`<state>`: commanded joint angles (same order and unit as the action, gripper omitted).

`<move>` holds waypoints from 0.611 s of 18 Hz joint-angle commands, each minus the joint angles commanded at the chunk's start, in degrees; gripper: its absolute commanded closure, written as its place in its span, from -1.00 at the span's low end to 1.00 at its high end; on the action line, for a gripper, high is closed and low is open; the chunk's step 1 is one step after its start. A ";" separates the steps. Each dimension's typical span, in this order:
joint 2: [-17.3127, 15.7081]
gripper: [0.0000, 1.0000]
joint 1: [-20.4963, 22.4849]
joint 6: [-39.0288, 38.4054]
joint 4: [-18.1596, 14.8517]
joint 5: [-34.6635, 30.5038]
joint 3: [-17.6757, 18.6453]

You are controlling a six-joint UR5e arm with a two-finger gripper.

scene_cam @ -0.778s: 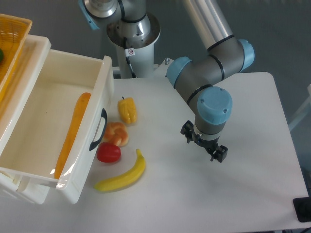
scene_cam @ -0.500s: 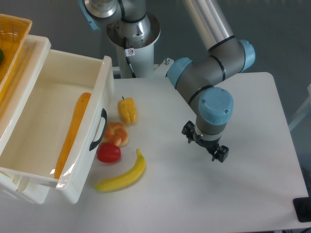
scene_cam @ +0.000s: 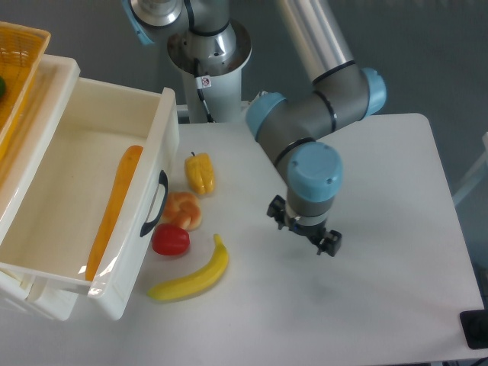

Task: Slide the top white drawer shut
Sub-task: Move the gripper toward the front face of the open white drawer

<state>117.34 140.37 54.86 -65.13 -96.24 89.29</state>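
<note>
In the fixed camera view, the top white drawer (scene_cam: 84, 191) stands pulled far out at the left of the frame with a carrot (scene_cam: 113, 210) inside, while the hand (scene_cam: 303, 231) hangs mid-frame, well apart from it, fingers spread wide and empty. To close it well, I judge the hand should come in low against the front panel beside the black handle (scene_cam: 155, 204) and push squarely leftward, steering clear of the banana (scene_cam: 194, 273), red pepper (scene_cam: 170, 239) and yellow pepper (scene_cam: 200, 173) lying on the counter (scene_cam: 381, 305) just beside that front. The only marking is a small red-and-white sticker (scene_cam: 203, 81) on the robot's base column at top centre, too small to read.

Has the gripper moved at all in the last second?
Yes. The gripper has shifted left across the table, toward the top white drawer, which itself stayed put.
</note>
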 joint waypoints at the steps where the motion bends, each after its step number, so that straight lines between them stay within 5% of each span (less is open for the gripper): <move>1: 0.17 -1.00 -1.22 -2.63 0.09 0.00 0.09; 7: -0.96 -0.86 -3.34 -19.95 0.62 1.14 -0.87; 9: -1.06 -0.54 -3.26 -24.78 0.79 2.71 -1.23; 11: -1.76 0.24 -3.17 -28.39 0.79 4.21 -0.97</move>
<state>115.58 137.20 26.47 -64.34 -92.03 88.33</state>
